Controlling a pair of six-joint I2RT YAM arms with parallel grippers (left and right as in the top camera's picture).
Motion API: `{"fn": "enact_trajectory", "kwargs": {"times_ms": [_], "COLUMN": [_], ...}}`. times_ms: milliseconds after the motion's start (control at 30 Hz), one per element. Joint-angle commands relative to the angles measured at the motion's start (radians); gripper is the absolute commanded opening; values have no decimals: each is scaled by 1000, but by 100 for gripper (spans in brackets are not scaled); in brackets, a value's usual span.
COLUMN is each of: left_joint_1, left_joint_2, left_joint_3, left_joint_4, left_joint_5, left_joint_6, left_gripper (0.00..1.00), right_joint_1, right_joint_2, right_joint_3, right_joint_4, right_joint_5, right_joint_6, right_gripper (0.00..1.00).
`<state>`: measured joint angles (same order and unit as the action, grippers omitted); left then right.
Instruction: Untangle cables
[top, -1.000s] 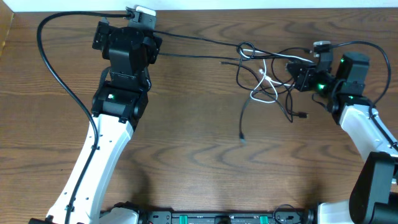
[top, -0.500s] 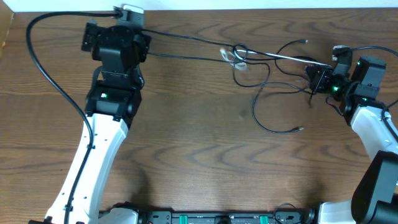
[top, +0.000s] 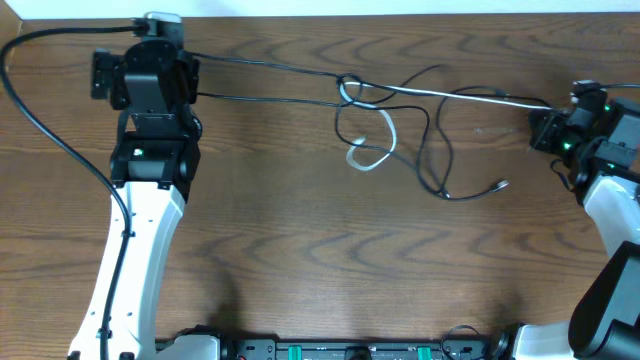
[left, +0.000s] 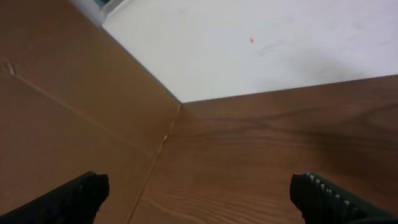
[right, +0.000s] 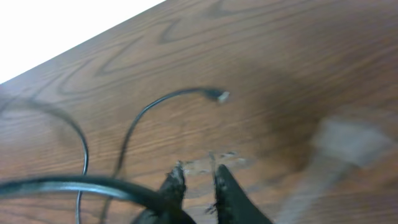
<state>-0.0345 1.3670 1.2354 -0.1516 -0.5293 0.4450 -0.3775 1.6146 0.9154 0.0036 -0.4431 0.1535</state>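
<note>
Both arms have swung outward since the earlier frame. The bunched tangle is now stretched across the surface, and the white cable is pulled into a near-straight line toward the right arm.

Two black cables run from under the left arm to the knot, top centre. A white loop hangs just below it. A loose black plug end lies apart, to the right.

Left pincer is wide open with nothing between its fingers. Right pincer has its jaws a crack apart. The view is blurred, so I can't tell if a cord is pinched.

Doing it well, as a judgement: more straight pulling probably just tightens the knot. Better to slacken, grip one cord close to the knot and draw its free end back through the loop, low over the surface.

Hidden or unclear:
- The black cables' left ends are covered by the left arm.
- Which strand crosses over which in the knot is too small to read.
- There is a pale smear on the right of the right wrist view, unidentifiable.
</note>
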Motion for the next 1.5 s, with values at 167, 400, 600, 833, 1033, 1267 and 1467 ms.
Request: {"fn": "enact_trajectory", "kwargs": {"times_ms": [167, 400, 600, 833, 1033, 1267, 1467], "left_joint_1": [85, 85, 85, 84, 83, 83, 68], "left_joint_2": [-23, -23, -22, -22, -22, -14, 74], "left_joint_3": [16, 16, 16, 16, 16, 16, 16], "left_joint_4": [-44, -89, -117, -117, -141, -267, -353], "left_joint_5": [-80, 188, 536, 880, 990, 990, 990], "left_joint_6": [-71, -74, -73, -73, -74, -74, -82], "left_gripper": [98, 99, 61, 10, 8, 24, 43], "right_joint_1": [-87, -85, -77, -8, 97, 188, 261], "right_joint_2": [2, 3, 2, 2, 2, 3, 3], "right_joint_3": [2, 2, 2, 2, 2, 1, 0], "right_joint_4": [-1, 0, 0, 0, 0, -2, -23], "right_joint_5": [117, -29, -279, -353, -344, -315, -314], "right_joint_6": [33, 33, -39, -58, -100, -103, -103], "right_gripper": [30, 91, 99, 99, 99, 99, 99]}}
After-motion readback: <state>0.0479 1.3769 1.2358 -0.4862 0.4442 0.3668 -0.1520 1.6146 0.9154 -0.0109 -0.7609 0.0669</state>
